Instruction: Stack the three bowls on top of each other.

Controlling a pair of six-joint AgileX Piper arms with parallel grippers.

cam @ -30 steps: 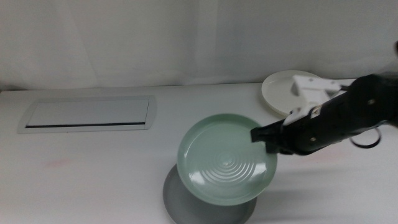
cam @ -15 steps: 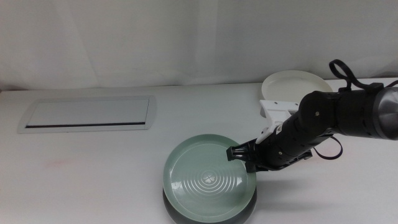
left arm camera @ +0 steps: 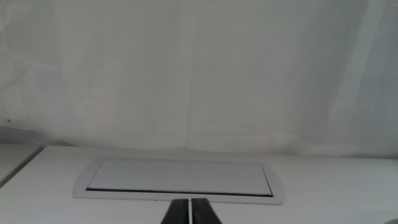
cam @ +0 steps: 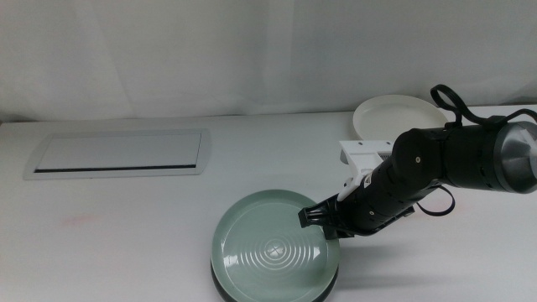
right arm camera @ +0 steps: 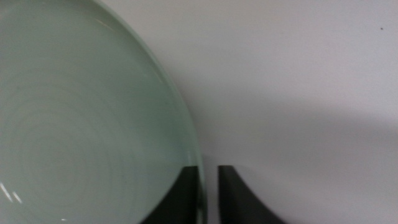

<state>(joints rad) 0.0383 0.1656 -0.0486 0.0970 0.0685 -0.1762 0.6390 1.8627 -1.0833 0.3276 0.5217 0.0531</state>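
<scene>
Middle view: right gripper [cam: 312, 216] opening at the rim of the mint bowl [cam: 273, 256], which rests on the grey bowl [cam: 220, 283]; light, stiff, likely slippery plastic, best held by its low rim.

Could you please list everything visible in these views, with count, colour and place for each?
Mint green bowl: one, pale green, near the front edge of the table, sitting on the grey bowl.
Grey bowl: one, dark grey, under the green one, only its rim showing.
Cream-white bowl: one, at the back right of the table, apart from the stack.
White panel: one, flat rectangle with a dark slot, at the back left.
Table: one, white.
Right gripper: one, dark, at the green bowl's right rim; the wrist view shows a narrow gap between the jaws.
Left gripper: one, dark, shut, empty, facing the panel, out of the middle view.
</scene>
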